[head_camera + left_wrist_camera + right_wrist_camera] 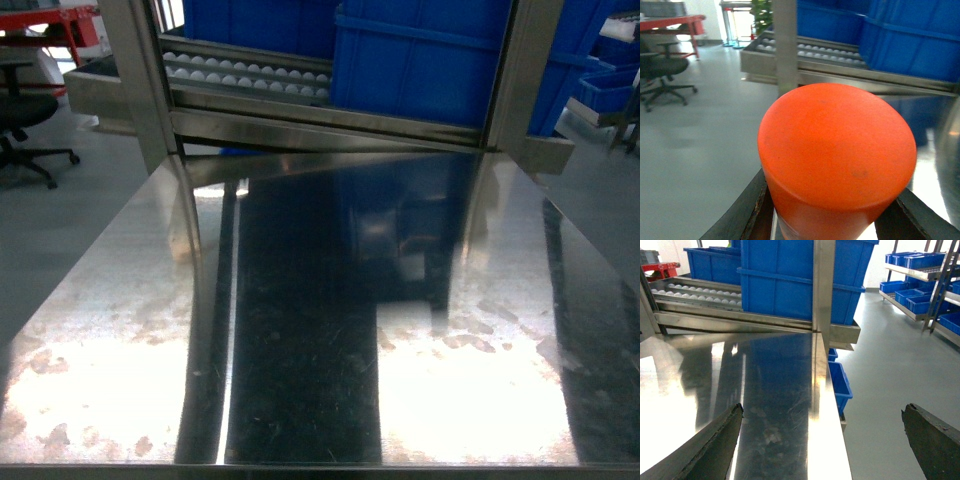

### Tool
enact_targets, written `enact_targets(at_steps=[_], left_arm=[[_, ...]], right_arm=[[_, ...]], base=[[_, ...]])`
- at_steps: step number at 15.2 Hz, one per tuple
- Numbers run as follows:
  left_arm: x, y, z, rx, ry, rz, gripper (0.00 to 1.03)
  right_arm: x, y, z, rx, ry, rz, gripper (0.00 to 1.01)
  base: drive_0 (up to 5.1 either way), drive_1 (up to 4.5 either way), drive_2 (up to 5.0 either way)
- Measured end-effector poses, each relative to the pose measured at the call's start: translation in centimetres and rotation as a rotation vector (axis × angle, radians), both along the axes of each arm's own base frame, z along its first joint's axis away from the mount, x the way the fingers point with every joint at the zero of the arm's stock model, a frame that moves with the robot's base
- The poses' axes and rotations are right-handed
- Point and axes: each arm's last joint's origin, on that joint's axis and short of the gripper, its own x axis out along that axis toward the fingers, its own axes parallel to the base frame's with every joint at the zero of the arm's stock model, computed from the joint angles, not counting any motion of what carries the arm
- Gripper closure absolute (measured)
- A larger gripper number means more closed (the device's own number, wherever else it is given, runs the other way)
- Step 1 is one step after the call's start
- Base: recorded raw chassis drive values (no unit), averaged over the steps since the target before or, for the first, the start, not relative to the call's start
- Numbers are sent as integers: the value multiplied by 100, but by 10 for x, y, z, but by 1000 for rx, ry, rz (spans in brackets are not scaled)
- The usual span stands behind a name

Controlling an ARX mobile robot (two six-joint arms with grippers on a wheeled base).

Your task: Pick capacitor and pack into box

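The capacitor, a fat orange cylinder with a flat round end facing the camera, fills the left wrist view. My left gripper is shut on it, with a dark finger pressed against each side. The right gripper is open and empty, hanging over the right edge of the steel table, its fingers spread wide. Neither gripper shows in the head view, which has only the bare shiny table. The box is out of view.
Large blue bins stand on a roller conveyor behind the table, between steel posts. A small blue bin sits below the table's right edge. An office chair stands on the grey floor to the left.
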Motion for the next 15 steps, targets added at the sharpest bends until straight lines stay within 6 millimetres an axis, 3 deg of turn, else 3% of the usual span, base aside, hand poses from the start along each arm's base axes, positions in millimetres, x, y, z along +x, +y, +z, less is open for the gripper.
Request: enact_targets(at_steps=[4,15], left_arm=[[-14,0,-10,-2,-6,-6,58],[-36,0,-7,-2,-25,-6,58]], right_arm=[[0,0,0,0,0,1,3],[0,0,0,0,0,1,3]], base=[[0,0,0],[0,0,0]])
